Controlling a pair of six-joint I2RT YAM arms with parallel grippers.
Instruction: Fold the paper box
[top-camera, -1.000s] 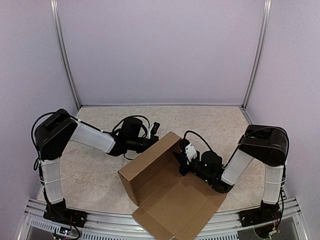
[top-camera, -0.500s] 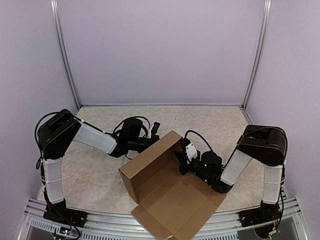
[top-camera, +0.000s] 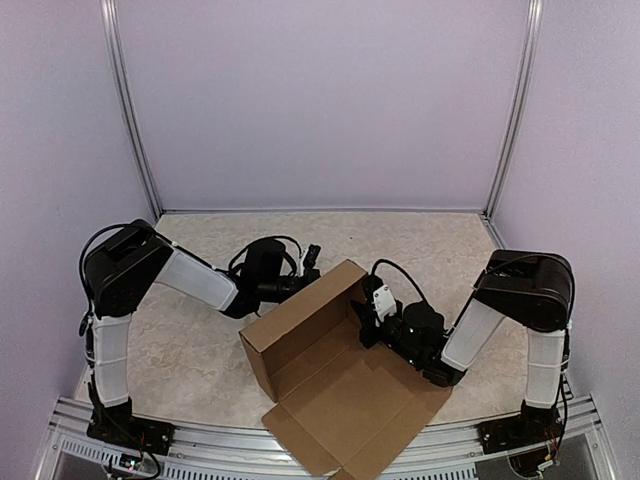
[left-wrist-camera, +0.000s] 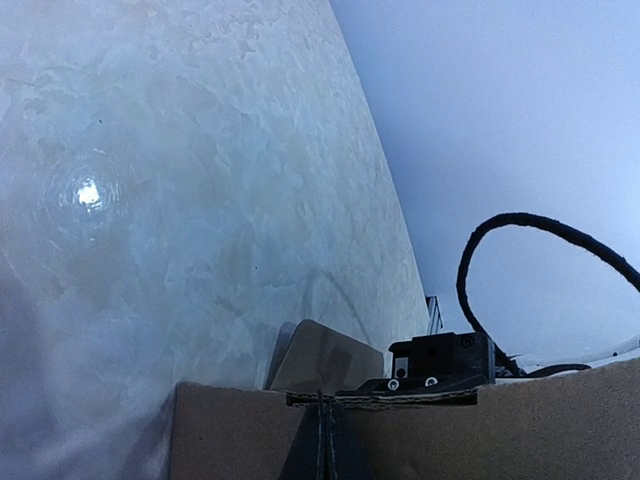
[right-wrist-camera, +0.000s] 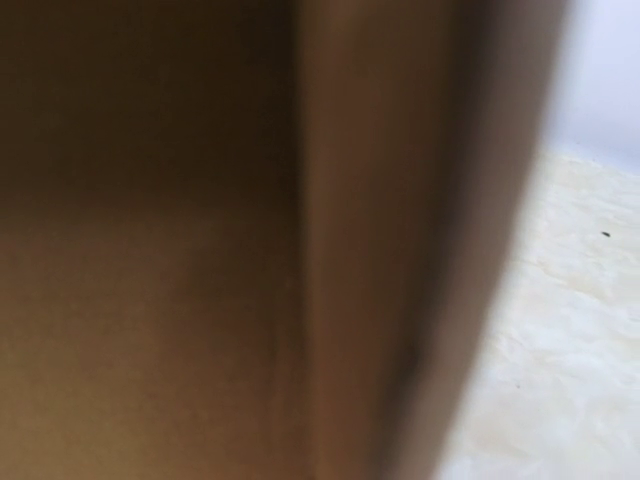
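The box (top-camera: 330, 370) sits at the front middle of the table (top-camera: 190, 330), half formed. Its back wall and left wall stand upright, and the broad lid panel lies flat toward the near edge. The two arms seem placed to brace the back wall from opposite faces so that it holds square while the right end is worked. The left gripper (top-camera: 298, 287) is clenched, with its tip against the outer face of the back wall near the rim. In its wrist view the cardboard (left-wrist-camera: 520, 430) fills the bottom edge and nothing appears pinched. The right gripper (top-camera: 365, 330) is inside the box at the back right corner and is also clenched. Its wrist view shows mostly blurred cardboard (right-wrist-camera: 200, 300) very close, so I cannot tell whether it presses the wall or merely rests beside it. The left arm rises at its shoulder, then reaches low and rightward across the table with the wrist turned toward the box. The right arm has its elbow high at the right, and its forearm slopes down and leftward over the right side into the box.
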